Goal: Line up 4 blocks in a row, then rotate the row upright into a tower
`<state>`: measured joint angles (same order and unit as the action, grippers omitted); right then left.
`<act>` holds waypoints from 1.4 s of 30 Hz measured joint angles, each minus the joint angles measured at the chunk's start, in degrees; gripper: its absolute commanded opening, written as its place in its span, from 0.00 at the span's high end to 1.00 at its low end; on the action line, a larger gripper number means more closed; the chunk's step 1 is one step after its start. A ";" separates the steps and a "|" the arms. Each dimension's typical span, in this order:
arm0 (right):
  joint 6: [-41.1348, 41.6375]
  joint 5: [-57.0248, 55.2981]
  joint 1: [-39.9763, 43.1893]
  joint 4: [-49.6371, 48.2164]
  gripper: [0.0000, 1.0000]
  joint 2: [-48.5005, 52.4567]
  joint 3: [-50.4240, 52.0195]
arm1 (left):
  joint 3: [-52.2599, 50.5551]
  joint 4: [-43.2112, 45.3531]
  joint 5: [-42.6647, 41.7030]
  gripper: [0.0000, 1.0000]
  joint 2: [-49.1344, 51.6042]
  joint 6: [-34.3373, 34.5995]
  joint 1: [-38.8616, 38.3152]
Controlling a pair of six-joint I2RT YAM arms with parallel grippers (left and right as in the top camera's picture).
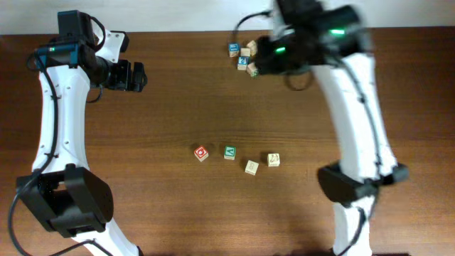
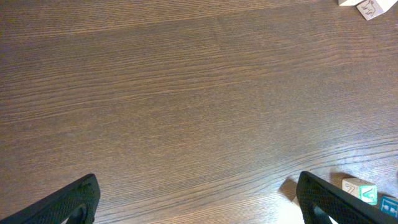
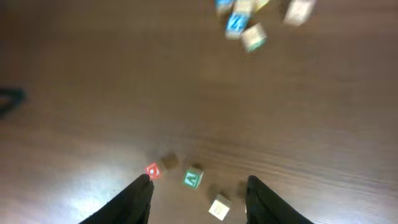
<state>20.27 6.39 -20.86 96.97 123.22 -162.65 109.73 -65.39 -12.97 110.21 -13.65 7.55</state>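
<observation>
Where the wooden table (image 1: 178, 99) is viewed from overhead, it is flanked by two white arms: the left arm (image 1: 53, 121) is based at the near left corner and the right arm (image 1: 355, 107) at the near right, the latter being blurred. The left gripper (image 2: 196, 202) is located over bare wood towards the far left of the table; its fingers (image 2: 68, 202) are spread wide, and nothing is held or touched. The right gripper (image 3: 200, 183) is positioned high above the table near the far edge; its fingers (image 3: 140, 199) are set partly apart, blocks on the surface well below are seen between them, and no block is gripped or touched.

The four blocks (image 1: 252, 168) are laid in a loose row near the middle of the table, well apart from both grippers. From left to right in the overhead view, a red block (image 1: 201, 153), a green block (image 1: 229, 152), a pale block set slightly nearer, and a printed pale block (image 1: 274, 159) are found. A cluster of blocks (image 1: 244, 57), some blue-faced, is grouped at the far edge, close to the dark head of the right arm.

A ring-like mark is shown on the red face. A white letter resembling an N or Z is made out on the green block in the right wrist view, though blurred. Print on the remaining faces cannot be read
</observation>
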 measured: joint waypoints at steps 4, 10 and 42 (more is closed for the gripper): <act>0.57 -2.78 3.63 0.00 0.40 -12.59 0.11 | 0.00 -6.10 4.35 0.01 0.00 0.00 0.02; 1.77 -7.28 3.63 0.02 0.24 -35.06 19.30 | 0.00 -6.12 6.01 0.01 0.00 0.02 0.02; 5.68 -4.46 -2.86 -46.27 0.54 -18.36 93.79 | 0.09 -1.64 13.86 0.06 6.49 24.41 -10.45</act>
<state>25.96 1.93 -23.73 50.70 104.86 -68.86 109.82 -67.02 0.89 116.71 10.76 -2.90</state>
